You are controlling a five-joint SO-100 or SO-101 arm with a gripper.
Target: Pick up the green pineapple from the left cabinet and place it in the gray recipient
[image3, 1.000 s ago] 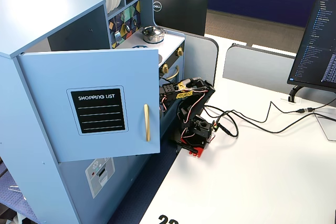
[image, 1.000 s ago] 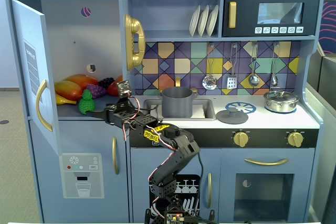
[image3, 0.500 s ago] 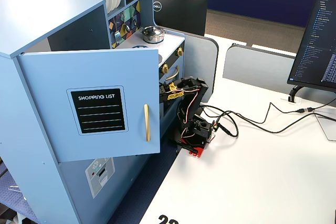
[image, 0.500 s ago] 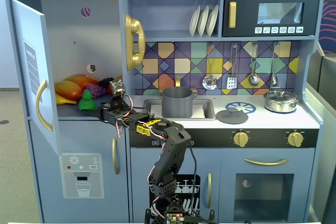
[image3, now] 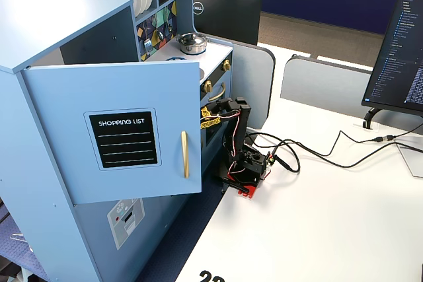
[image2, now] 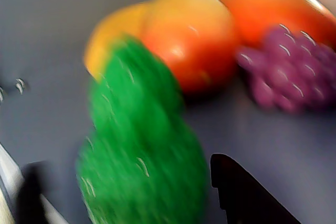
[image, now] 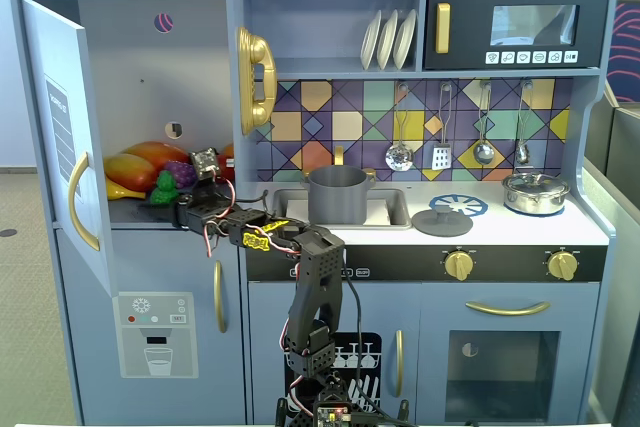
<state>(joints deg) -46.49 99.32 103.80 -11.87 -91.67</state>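
The green pineapple (image2: 142,150) lies on the shelf of the left cabinet (image: 130,47), whose door (image: 60,127) stands wide open. It shows small and green in a fixed view (image: 162,187). My gripper (image2: 123,166) is inside the cabinet, open, with one jaw on each side of the pineapple. The right finger (image2: 241,192) is close to it and the left one stands a little apart. The wrist view is blurred. The gray recipient (image: 337,194) stands in the sink, right of the cabinet. In the side fixed view the door (image3: 125,130) hides gripper and pineapple.
A purple grape bunch (image2: 294,72) and orange-red fruits (image2: 184,40) lie just behind the pineapple. A gray lid (image: 442,222) and a shiny silver lidded pot (image: 535,192) sit on the counter. The arm's base (image3: 248,166) stands on a white table.
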